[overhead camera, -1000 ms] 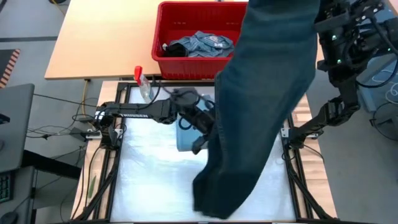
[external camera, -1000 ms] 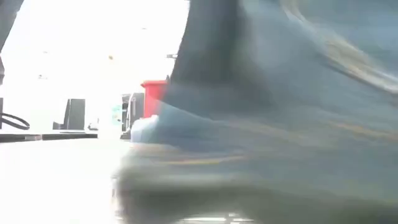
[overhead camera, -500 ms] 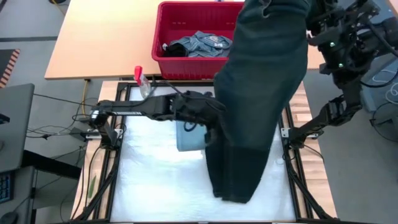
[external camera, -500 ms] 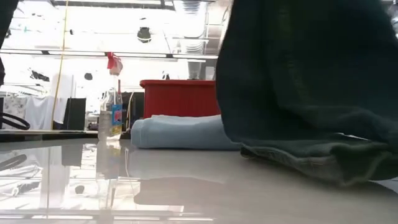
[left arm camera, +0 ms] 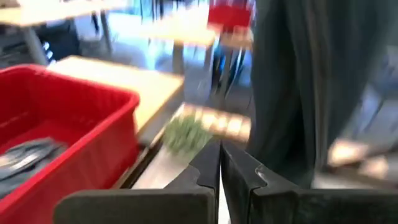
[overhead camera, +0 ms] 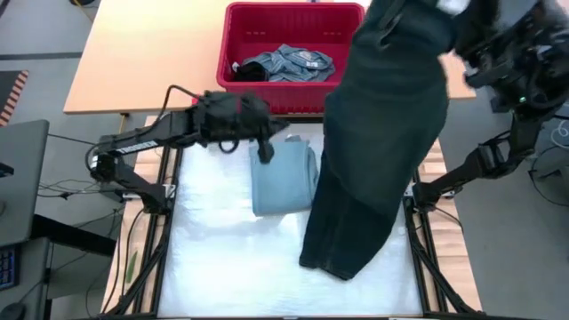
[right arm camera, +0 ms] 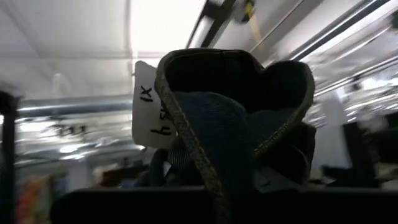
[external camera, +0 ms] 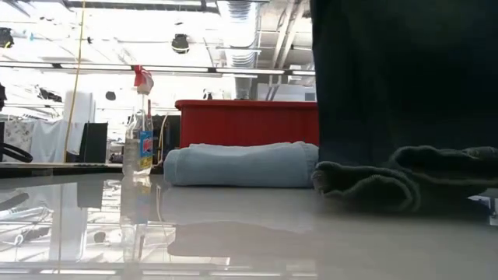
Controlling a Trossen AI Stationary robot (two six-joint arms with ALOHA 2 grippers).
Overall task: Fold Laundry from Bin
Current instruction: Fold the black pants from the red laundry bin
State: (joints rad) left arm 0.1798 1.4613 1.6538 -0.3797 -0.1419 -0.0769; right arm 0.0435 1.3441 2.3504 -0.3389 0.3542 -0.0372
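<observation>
A dark denim-like garment (overhead camera: 391, 133) of the laundry hangs from my right gripper (right arm camera: 217, 177), which is raised at the table's far right and shut on it. Its lower end (external camera: 405, 183) lies bunched on the white table top. A folded light blue garment (overhead camera: 284, 178) lies flat beside it. The red bin (overhead camera: 293, 44) stands beyond the far edge with a grey-blue denim piece (overhead camera: 289, 62) inside. My left gripper (overhead camera: 264, 151) is shut on nothing, above the blue garment's far end, near the bin. My right gripper holds the dark garment by its stitched upper hem (right arm camera: 186, 130), next to a white tag (right arm camera: 149, 106). The fingers point upward and the hem bulges out past them; the cloth hides the contact itself. The garment hangs below, its lower end (overhead camera: 342, 258) on the table.
A clear spray bottle with a red top (external camera: 140, 140) stands at the table's far left. A fuzzy green ball (left arm camera: 186, 134) lies by the bin's side. A wooden table (overhead camera: 151, 53) carries the bin. Black frame rails (overhead camera: 418, 231) run along the sides of the white work surface.
My left gripper has drawn back from the dark garment toward the table's far left and tipped from pointing down to nearly level, staying shut. The dark garment's lower end has slid from the near edge toward the far right, and the garment hangs straighter.
</observation>
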